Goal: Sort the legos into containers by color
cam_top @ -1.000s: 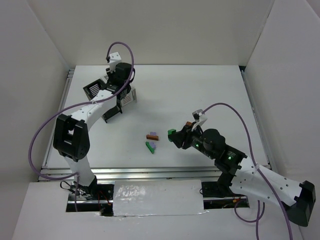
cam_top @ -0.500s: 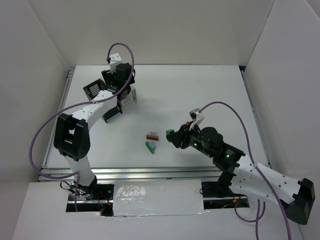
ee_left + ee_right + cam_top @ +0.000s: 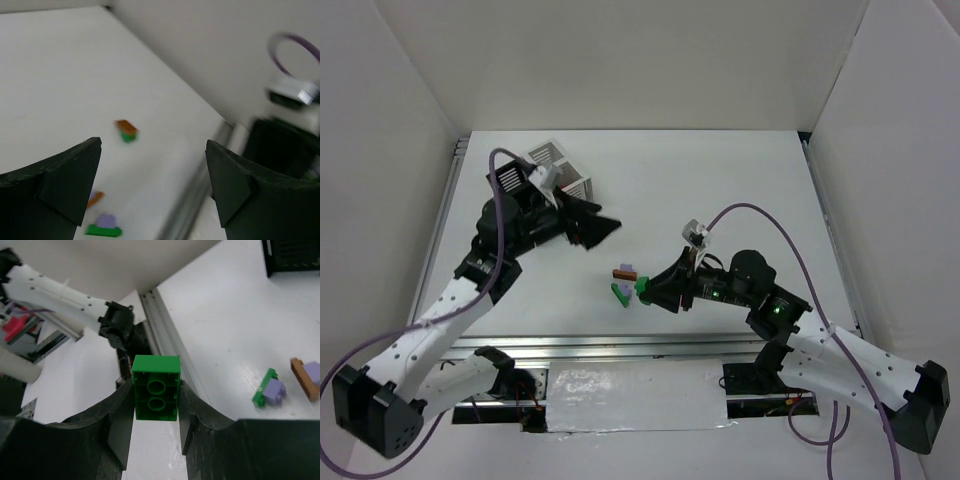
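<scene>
Two robot arms work over a white table [image 3: 720, 180] scattered with small legos.
The right tool [image 3: 156, 407] is clamped on the sides of a green lego [image 3: 156, 385], near the loose pieces. The left tool [image 3: 152, 150] is spread wide with nothing in it, close to the black container [image 3: 508, 178] and white container [image 3: 552, 156] at the table's far left. A brown lego [image 3: 302, 375] and a flat green lego [image 3: 259, 397], each touching a pale purple piece, lie mid-table.

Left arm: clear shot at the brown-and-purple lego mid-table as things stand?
Probably yes. The left gripper is open, with bare table between it and the brown-and-purple lego. The right gripper, shut on a green brick, crowds its other side.
</scene>
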You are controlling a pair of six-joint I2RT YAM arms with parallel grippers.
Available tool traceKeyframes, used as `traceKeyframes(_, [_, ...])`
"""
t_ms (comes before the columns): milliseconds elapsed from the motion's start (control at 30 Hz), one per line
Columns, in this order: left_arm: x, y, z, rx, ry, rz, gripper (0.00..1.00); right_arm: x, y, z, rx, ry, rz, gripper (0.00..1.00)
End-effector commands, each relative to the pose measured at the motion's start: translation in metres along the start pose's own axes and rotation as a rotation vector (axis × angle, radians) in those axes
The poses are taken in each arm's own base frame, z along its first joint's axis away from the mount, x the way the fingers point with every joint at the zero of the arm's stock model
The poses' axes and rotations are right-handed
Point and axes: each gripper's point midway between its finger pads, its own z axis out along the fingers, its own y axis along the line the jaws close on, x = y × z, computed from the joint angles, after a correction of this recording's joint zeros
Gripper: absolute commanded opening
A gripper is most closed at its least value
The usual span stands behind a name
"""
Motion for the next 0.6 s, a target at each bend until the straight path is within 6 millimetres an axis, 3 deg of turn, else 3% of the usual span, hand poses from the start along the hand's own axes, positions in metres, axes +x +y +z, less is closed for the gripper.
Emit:
traceKeyframes(0, [0.035, -0.119, -0.043, 0.569, 0.07, 0.152, 0.97, -0.014, 0.044, -0.009, -0.253, -0.029, -0.073, 0.0])
traceKeyframes(100, [0.053, -0.151, -0.065, 0.662, 0.096, 0.189, 0.95, -0.019, 0.058, -0.011, -0.32, -0.02, -0.068, 0.0])
traceKeyframes(167, [0.062, -0.163, -0.074, 0.7, 0.114, 0.178, 0.92, -0.024, 0.067, -0.012, -0.365, -0.032, -0.077, 0.0])
traceKeyframes(300, [0.072, -0.171, -0.077, 0.725, 0.13, 0.155, 0.88, -0.029, 0.076, -0.015, -0.404, -0.049, -0.079, 0.0])
traceKeyframes(567, [0.081, -0.164, -0.061, 0.66, 0.167, 0.125, 0.74, -0.029, 0.077, -0.018, -0.402, -0.056, -0.088, 0.0])
